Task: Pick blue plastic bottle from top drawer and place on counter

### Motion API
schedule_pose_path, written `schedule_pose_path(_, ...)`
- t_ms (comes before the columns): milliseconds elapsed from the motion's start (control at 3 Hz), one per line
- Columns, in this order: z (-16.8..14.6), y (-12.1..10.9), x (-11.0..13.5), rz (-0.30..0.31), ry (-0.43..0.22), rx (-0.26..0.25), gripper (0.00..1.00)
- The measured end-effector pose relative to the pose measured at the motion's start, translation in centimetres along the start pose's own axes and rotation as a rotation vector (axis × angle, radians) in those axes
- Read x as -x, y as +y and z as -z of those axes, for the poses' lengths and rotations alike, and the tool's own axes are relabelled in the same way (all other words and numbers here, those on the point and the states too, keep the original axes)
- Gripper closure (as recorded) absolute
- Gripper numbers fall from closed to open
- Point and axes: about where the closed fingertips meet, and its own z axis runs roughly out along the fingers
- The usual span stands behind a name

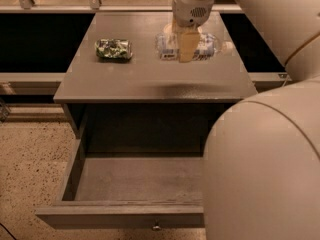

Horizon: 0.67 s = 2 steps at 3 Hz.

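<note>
gripper [186, 49] clasping bottle [207, 45] over counter [150, 79], can [114, 49] left

Warm, dimmish light drops from overhead onto the counter [100, 79], the gripper [186, 49] clamping the blue plastic bottle [206, 45] near its back, a soft shadow smearing the front edge, the top drawer [125, 179] murky, the near arm [260, 174] a pale blur.

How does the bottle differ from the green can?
The bottle is clear with a white-and-blue label; the can is green-and-white patterned. The bottle is clamped in the gripper at the counter's rear; the can lies free. The bottle is longer than the can. Both are over the counter, outside the open drawer.
</note>
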Motion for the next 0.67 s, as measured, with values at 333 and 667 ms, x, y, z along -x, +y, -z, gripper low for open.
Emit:
schedule_pose_path(333, -4.0, -1.1, 1.7, -0.018, -0.037, 0.013, 1.00)
schedule_pose_path(667, -8.6, 0.3, 2.4, -0.024, -0.059, 0.094, 1.00)
